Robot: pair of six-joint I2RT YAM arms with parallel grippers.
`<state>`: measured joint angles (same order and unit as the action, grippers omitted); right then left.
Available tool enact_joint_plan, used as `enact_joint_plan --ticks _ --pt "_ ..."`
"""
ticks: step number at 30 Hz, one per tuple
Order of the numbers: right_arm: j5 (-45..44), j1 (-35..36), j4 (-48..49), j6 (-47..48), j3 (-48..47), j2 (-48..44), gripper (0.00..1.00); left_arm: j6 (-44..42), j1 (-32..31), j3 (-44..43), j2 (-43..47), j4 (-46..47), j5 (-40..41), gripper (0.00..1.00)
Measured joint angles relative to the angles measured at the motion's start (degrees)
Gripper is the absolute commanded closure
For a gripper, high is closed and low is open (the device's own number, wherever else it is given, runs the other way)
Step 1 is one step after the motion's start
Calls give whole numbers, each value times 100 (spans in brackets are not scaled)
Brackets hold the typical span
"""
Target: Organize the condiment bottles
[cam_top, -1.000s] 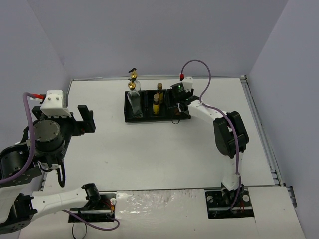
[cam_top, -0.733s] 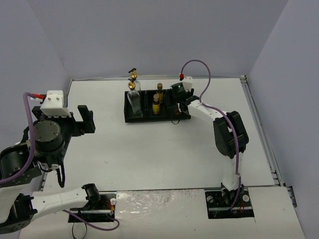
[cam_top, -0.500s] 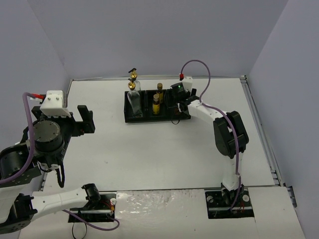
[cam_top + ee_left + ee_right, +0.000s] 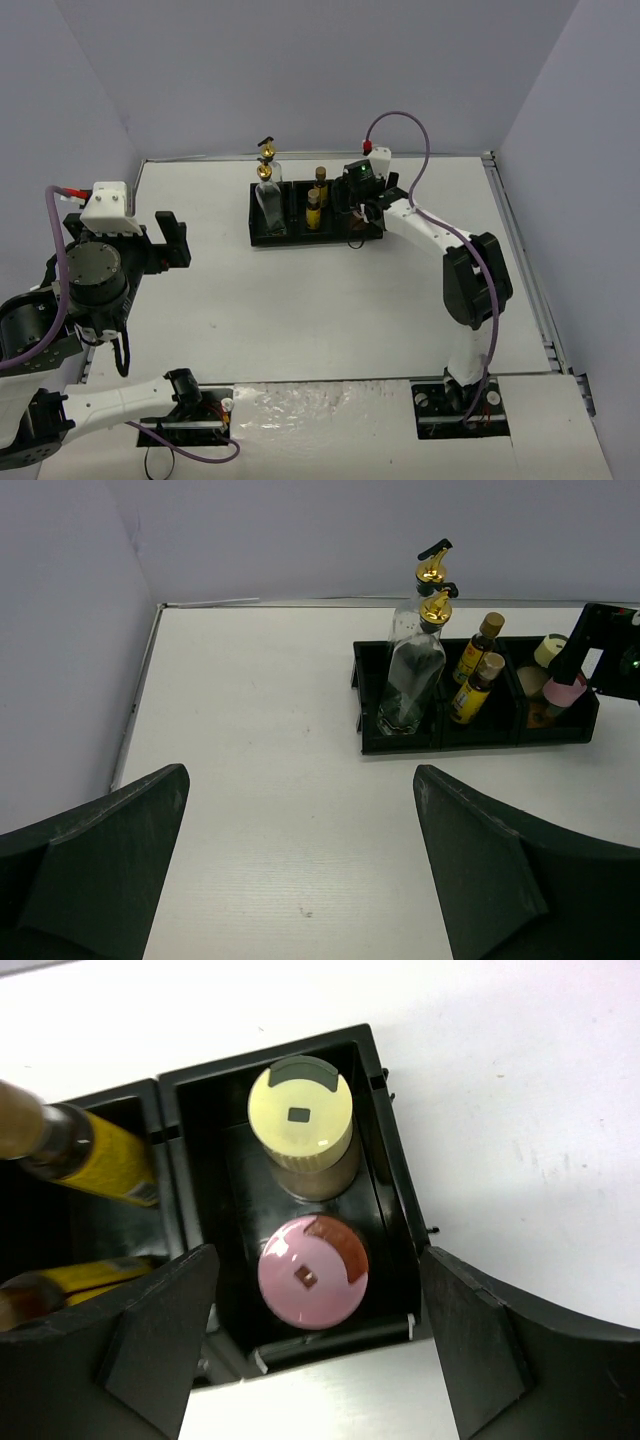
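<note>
Standing upright, tops pointing up, the condiment bottles [image 4: 410, 670] are sitting in the tray [image 4: 400, 748] on the worktop [image 4: 250, 730], their yellow labels too small to read. The right hand [image 4: 318, 1345] is hanging with fingers spread over the pink jar [image 4: 312, 1282]; the left hand [image 4: 300, 865] is gaping, well apart.

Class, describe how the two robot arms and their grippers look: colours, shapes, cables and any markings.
Both arms have white links and black rounded joints. Purple cables with red connectors run along the left arm and loop above the right arm. A green light glows at the right wrist. The left gripper and right gripper have matte black wedge-shaped fingers.
</note>
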<state>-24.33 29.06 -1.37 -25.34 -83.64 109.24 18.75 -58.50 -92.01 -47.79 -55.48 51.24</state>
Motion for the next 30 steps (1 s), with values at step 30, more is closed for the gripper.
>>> enact_joint_plan --ticks 30 --pt "216 489 -1510 -118 1445 -5046 0 87 415 651 -522 419 -353 3"
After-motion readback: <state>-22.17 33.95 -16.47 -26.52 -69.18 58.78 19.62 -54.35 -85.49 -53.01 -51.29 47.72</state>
